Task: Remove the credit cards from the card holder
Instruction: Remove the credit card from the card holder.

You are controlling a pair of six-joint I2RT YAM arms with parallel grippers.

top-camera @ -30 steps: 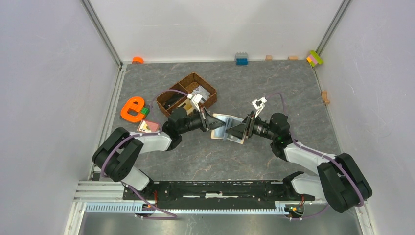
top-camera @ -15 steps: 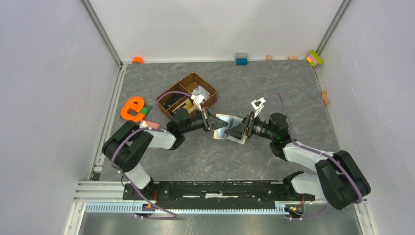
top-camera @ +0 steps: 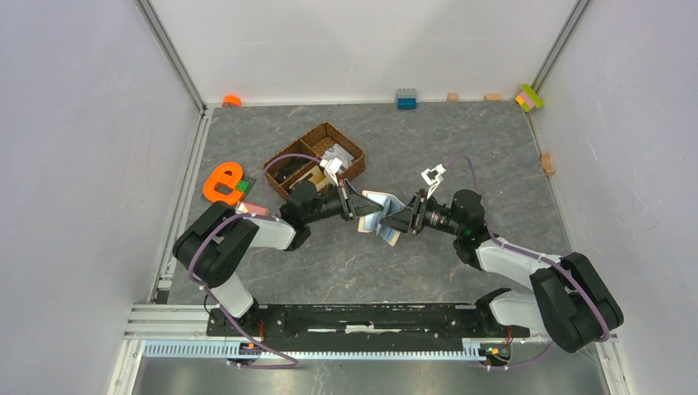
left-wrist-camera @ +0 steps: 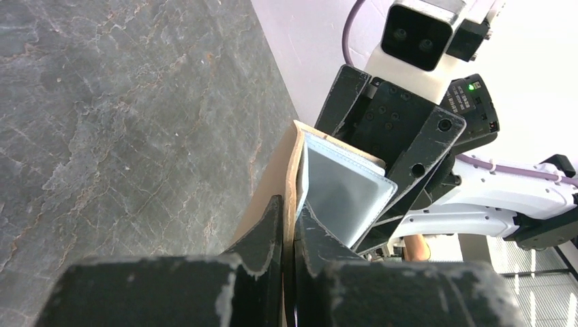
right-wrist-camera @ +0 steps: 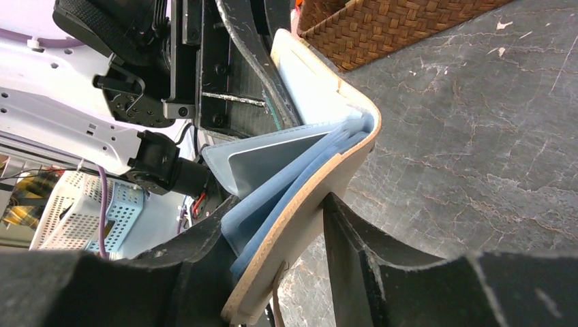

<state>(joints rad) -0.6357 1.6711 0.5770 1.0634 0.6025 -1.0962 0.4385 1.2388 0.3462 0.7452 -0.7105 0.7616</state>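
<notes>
1. Since the earlier frames, the card holder [top-camera: 377,212] has gone from spread nearly flat to a narrower, tilted V. The right gripper [top-camera: 397,220] has drawn its jaws in around it.
2. Far left: one pinkish toy block lies on the table [top-camera: 461,140] beside the left arm, near the orange letter toy [top-camera: 221,183]. Leave it alone.
3. Left gripper [top-camera: 360,207]: the jaws are clenched on the edge of one beige cover. Use this grip as the anchor and keep it firm and level.
4. Card holder: it is held between the two grippers, in front of the wicker basket [top-camera: 317,152], and appears lifted off the table. Its blue sleeves [right-wrist-camera: 272,167] fan out between the covers. Whether a card is still inside cannot be told.
5. Right gripper: its fingers [right-wrist-camera: 354,238] straddle the opposite cover together with the sleeve bundle, and they touch it on both sides.
   - This hold probably suits spreading the holder, not extraction.
   - To extract, release, re-aim at a card's exposed edge only, and pinch that.
6. Draw the card out along the sleeve mouth, slowly. A skewed pull could drag the holder out of the left jaws or bend the card.
</notes>
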